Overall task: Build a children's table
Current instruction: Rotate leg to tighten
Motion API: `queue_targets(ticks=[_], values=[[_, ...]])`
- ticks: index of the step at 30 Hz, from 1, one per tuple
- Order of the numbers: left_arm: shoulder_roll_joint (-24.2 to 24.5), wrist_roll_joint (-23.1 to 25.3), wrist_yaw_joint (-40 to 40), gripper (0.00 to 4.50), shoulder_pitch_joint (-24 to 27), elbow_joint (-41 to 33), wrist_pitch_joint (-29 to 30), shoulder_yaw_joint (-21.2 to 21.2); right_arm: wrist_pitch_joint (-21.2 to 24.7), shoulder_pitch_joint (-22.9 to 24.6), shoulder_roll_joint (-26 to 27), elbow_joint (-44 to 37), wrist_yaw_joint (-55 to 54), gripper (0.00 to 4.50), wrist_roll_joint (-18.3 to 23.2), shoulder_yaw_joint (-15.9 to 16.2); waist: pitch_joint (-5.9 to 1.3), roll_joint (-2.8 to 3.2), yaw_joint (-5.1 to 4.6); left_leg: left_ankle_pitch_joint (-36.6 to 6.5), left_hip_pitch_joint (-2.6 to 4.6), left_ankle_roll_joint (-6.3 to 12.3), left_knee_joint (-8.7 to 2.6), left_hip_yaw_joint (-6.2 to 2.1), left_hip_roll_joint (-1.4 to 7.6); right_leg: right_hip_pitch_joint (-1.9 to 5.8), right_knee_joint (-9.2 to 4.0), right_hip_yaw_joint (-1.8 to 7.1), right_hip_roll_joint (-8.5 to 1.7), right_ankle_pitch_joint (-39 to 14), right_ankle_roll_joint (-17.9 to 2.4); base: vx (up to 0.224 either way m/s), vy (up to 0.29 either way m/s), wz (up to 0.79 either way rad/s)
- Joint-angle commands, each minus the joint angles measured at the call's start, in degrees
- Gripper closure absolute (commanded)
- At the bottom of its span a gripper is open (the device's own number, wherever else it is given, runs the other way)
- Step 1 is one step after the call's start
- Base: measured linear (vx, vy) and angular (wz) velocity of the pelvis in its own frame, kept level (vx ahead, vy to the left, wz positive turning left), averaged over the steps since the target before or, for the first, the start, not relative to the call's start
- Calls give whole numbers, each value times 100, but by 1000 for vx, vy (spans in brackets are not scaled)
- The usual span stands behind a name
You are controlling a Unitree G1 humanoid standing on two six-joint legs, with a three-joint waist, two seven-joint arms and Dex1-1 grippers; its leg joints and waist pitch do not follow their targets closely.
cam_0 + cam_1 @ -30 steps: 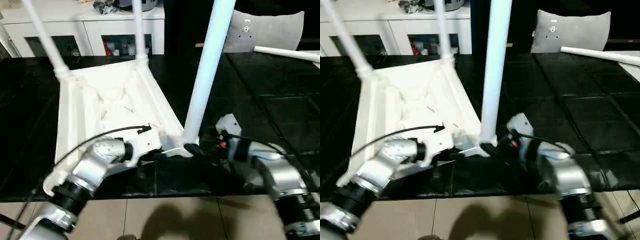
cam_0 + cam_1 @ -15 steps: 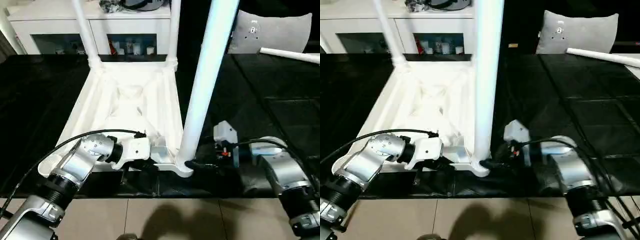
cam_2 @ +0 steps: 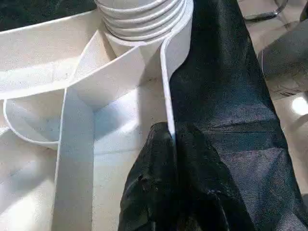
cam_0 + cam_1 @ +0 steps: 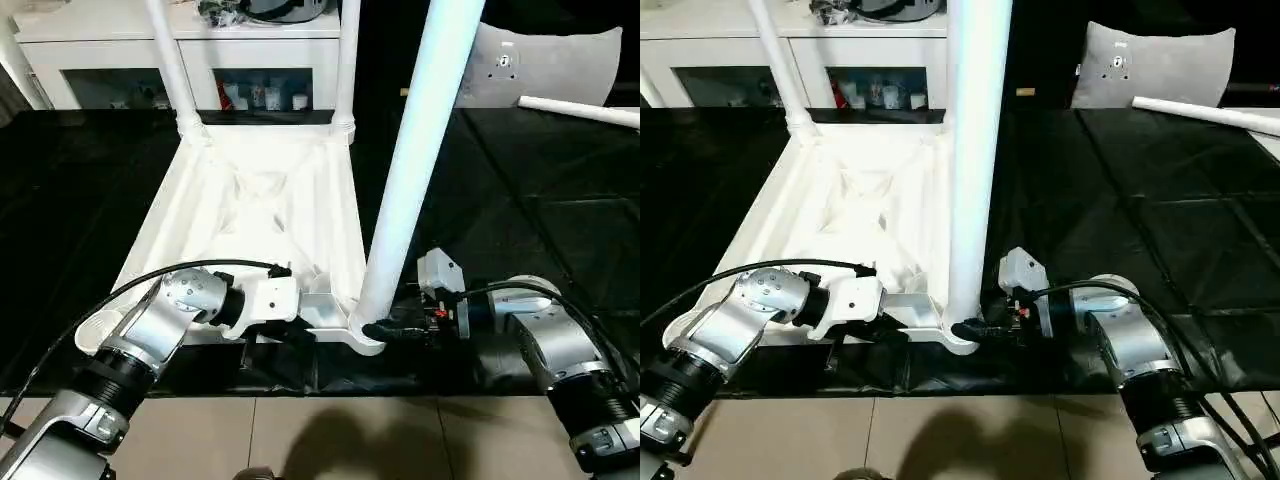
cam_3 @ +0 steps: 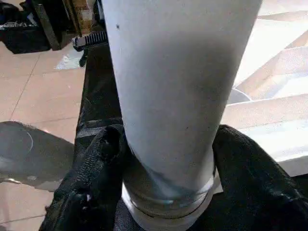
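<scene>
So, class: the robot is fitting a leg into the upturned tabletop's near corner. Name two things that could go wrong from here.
1. The tall white tapered tube leg leans slightly; turning it by the right gripper at its base might cross-thread it.
2. The left gripper pinches only a thin rim of the white ribbed plastic tabletop; the rim could slip free, and the tabletop could then slide on the black cover.
</scene>
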Motion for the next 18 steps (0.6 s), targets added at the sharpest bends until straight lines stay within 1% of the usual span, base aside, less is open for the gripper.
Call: queue_targets(ticks=[1,2,3,4,5,7,9,11,12,13,14,16,17,18], values=[[10,156,-400,450,100,31,-116,-413,20,-55,12,84,-20,196,-150,158,-338,-41,-7,-592,-10,452,-370,-158,453,293,-373,414,-577,-1121,-986,0,0,0],[11,155,-401,450,105,26,-110,-412,74,-58,17,86,-19,196,-147,159,-338,-42,-10,-586,-9,452,-369,-157,454,291,-372,415,-577,-1112,-985,0,0,0],[14,151,-405,450,111,44,-129,-406,280,-82,70,89,-29,163,-65,104,-339,-39,-10,-574,-10,456,-369,-158,454,295,-371,414,-576,-1108,-986,0,0,0],[14,150,-405,450,112,47,-132,-405,301,-83,75,87,-31,143,-54,98,-338,-39,-14,-579,-8,462,-369,-159,455,291,-371,413,-571,-1103,-992,0,0,0],[16,148,-406,450,114,70,-150,-400,415,-85,96,61,-27,129,7,75,-336,-37,-16,-589,-7,459,-369,-158,454,290,-372,412,-570,-1115,-991,0,0,0],[18,150,-405,450,117,85,-159,-399,374,-67,91,30,-63,120,-34,101,-342,-32,-11,-608,-1,435,-369,-157,459,285,-380,414,-578,-1153,-986,0,0,0],[19,151,-405,450,121,92,-162,-400,253,-53,93,43,-175,89,-145,143,-347,-30,-10,-557,-1,409,-371,-162,465,281,-357,416,-574,-1044,-1000,0,0,0],[18,153,-405,450,120,98,-163,-402,235,-58,109,76,-252,89,-191,153,-350,-34,-10,-522,2,399,-366,-158,462,279,-343,419,-573,-922,-1032,0,0,0],[14,159,-399,450,114,108,-167,-404,390,-82,143,122,-285,89,-142,124,-353,-39,-11,-509,1,406,-364,-155,457,288,-338,421,-576,-876,-1054,0,0,0],[13,161,-396,450,115,107,-166,-404,462,-89,153,131,-292,107,-113,107,-351,-42,-10,-512,-1,418,-363,-153,455,292,-340,420,-578,-868,-1072,0,0,0],[12,161,-393,450,116,108,-165,-404,517,-99,165,132,-315,113,-87,77,-350,-37,-8,-522,-3,423,-362,-153,454,293,-341,419,-579,-880,-1076,0,0,0],[12,159,-391,450,119,110,-163,-401,600,-104,176,112,-316,118,-50,46,-339,-38,-9,-601,-10,415,-368,-153,455,298,-366,416,-585,-1061,-1015,0,0,0],[12,159,-391,450,119,110,-162,-401,606,-104,176,111,-314,127,-46,44,-336,-33,-7,-621,-2,406,-373,-156,458,293,-374,415,-581,-1115,-1000,0,0,0],[19,155,-392,450,131,95,-146,-396,647,-97,175,83,-307,145,-20,49,-333,-33,-11,-644,-4,386,-376,-158,459,292,-381,416,-578,-1173,-971,0,0,0]])
